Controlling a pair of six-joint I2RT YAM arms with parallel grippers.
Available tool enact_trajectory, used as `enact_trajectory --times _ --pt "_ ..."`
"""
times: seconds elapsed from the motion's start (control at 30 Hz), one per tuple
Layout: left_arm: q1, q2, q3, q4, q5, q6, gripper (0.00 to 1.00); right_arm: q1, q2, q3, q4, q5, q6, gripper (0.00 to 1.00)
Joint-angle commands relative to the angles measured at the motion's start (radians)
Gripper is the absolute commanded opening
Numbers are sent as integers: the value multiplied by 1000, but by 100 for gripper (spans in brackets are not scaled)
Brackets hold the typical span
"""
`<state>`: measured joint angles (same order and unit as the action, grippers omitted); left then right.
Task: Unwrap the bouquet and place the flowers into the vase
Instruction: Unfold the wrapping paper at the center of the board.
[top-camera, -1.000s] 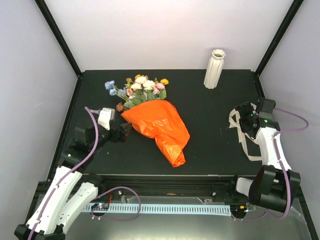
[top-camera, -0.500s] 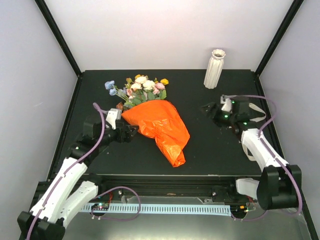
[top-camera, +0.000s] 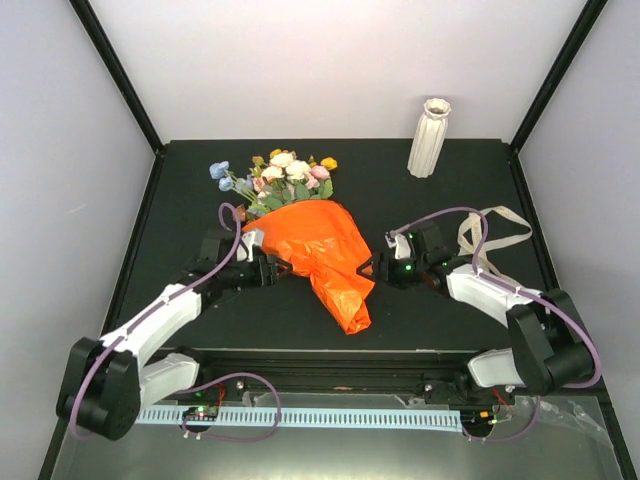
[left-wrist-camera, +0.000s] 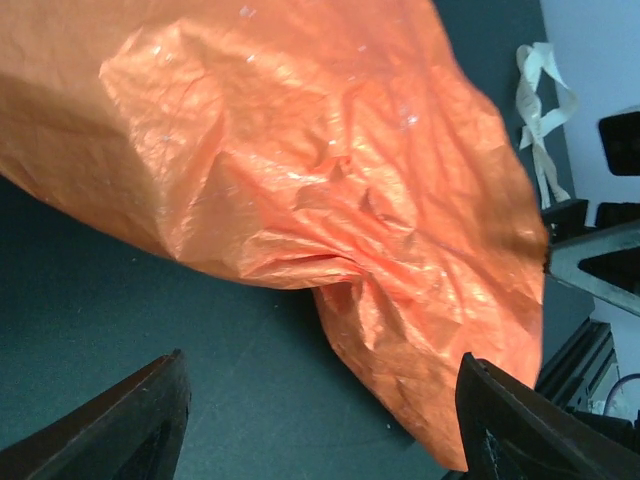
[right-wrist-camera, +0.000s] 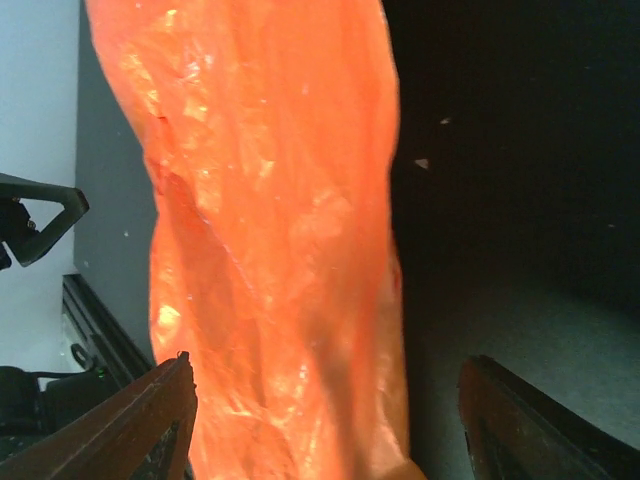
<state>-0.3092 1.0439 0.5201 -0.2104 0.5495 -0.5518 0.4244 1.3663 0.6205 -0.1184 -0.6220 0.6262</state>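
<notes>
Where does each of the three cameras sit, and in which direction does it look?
Top external: above and behind the arms, looking down on the table, the bouquet and the vase; both arms show, left pincer and right pincer flanking the bouquet.
Left wrist: on the left arm, facing right across the orange paper; its own fingers fill the bottom corners.
Right wrist: on the right arm, facing left at the paper; own fingers likewise.
Shared: both wrist views show the paper and the opposite pincer.

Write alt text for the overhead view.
A bouquet wrapped in orange paper lies on a black table, with the left pincer and right pincer open at either side. A white vase stands upright at the far right; a loose cream ribbon lies beside the right arm.
</notes>
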Motion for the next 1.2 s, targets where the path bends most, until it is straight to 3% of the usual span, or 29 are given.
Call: enact_trajectory --times 0.0,0.17,0.37,0.7,0.9,1.0,1.17 --pt "-5 94 -10 163 43 -58 74 4 -12 -15 1 46 -53 73" --pt "-5 196 0 251 23 -79 73 5 9 -62 57 -4 -37 72" --pt "-5 333 11 316 20 -88 65 50 75 -94 187 -67 11 61" --pt "-5 456 87 330 -93 -27 51 55 141 -52 225 19 -12 17" --pt "-3 566 206 311 -181 -11 26 51 162 29 171 156 -62 2" --pt "3 615 277 281 -227 -6 17 45 161 64 168 198 -74 1" --pt "8 654 345 309 -241 -14 15 18 172 127 158 290 -114 1"
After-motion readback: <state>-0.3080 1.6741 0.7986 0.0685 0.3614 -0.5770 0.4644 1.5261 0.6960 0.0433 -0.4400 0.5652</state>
